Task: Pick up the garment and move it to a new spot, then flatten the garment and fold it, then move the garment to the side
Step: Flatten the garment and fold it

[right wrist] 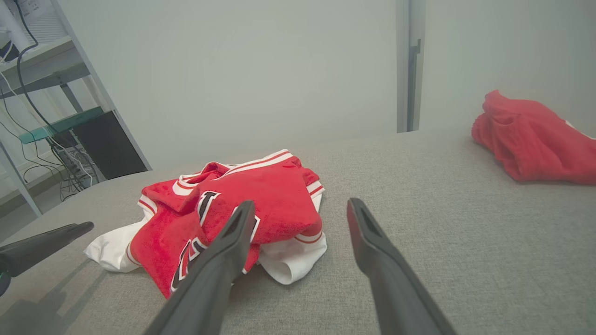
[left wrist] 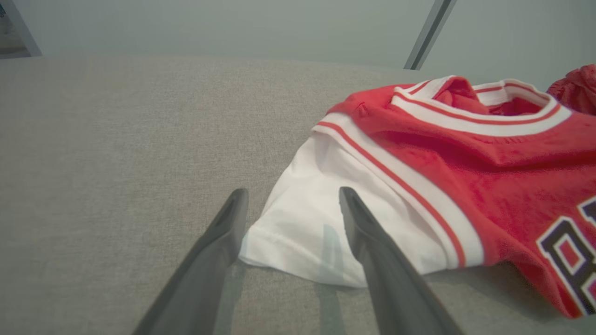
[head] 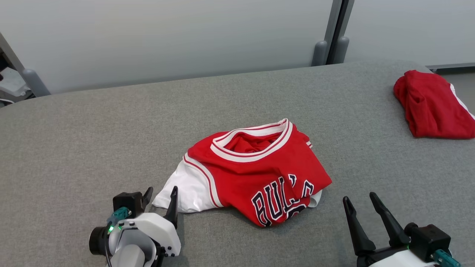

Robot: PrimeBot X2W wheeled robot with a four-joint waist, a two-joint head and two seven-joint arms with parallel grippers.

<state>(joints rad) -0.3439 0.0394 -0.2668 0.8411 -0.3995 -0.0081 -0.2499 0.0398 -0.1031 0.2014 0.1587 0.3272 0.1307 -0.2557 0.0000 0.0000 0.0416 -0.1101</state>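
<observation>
Red-and-white jersey, the garment (head: pixel 256 178), lies crumpled near the middle of the grey fabric desk (head: pixel 92 129), collar toward the far edge and lettered chest toward the robot.

Head view: the left end effector (head: pixel 161 193) sits low at the garment's white sleeve, fingers apart and holding nothing. The right end effector (head: pixel 359 200) stands near the garment's lower right corner, clear of it, fingers likewise apart and empty. A second red garment (head: pixel 432 105) lies well apart at the desk's far right.

Left wrist view: the left end effector (left wrist: pixel 293 195) frames the white sleeve (left wrist: pixel 302 223), with the hem corner between the two fingers. Contact with the cloth cannot be confirmed.

Right wrist view: the right end effector (right wrist: pixel 301 204) points along the garment's right edge. The finger at that view's left overlaps the lettering, yet appears short of the cloth.

Assessment: the pick-up is not yet begun. Flattening, folding and moving aside are all outstanding.

Recommendation: advance the left fingers until the sleeve hem sits deep between them, skimming the desk to catch the lowest layer, then close. The right end effector should take the opposite shoulder or hem, not the bunched middle, so the garment lifts spread and not balled. Keep clear of the second garment.
</observation>
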